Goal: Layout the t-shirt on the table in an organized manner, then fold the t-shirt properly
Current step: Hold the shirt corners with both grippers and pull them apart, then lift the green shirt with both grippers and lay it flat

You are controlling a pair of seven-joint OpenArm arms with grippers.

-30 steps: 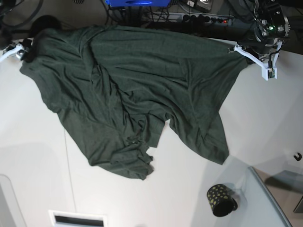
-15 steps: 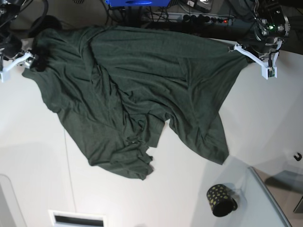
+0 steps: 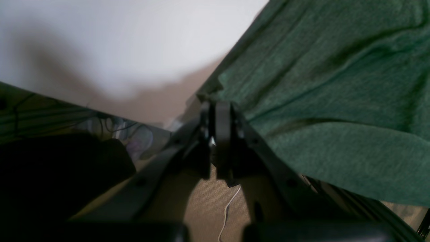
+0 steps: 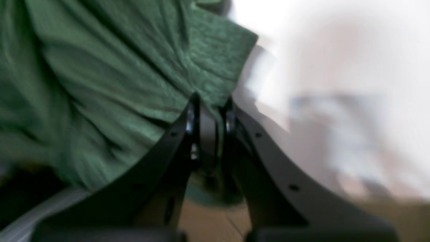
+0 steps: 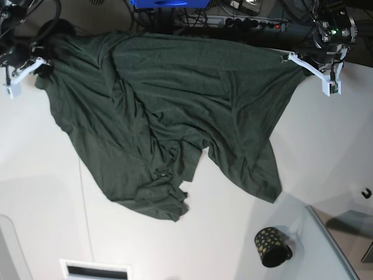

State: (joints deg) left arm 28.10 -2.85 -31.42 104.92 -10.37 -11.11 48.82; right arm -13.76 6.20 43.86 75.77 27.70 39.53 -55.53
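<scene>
The dark green t-shirt (image 5: 175, 111) lies rumpled across the back half of the white table (image 5: 46, 192), with its lower part bunched toward the middle. My left gripper (image 5: 289, 56) is at the shirt's far right corner, shut on the fabric edge. In the left wrist view the left gripper (image 3: 216, 102) has its jaws pressed together on the t-shirt (image 3: 336, 84). My right gripper (image 5: 42, 60) is at the far left corner. The right wrist view shows the right gripper (image 4: 210, 104) shut on a corner of the t-shirt (image 4: 100, 67).
A small black cup with gold dots (image 5: 271, 246) lies at the front right, beside a grey tray edge (image 5: 332, 245). A white slotted panel (image 5: 96, 269) sits at the front left. A power strip and cables (image 5: 245, 23) run behind the table. A small black hook (image 5: 366, 193) lies far right.
My right gripper moved in from the left onto the shirt's far left corner and shut on it. The left gripper kept its hold and barely moved.
</scene>
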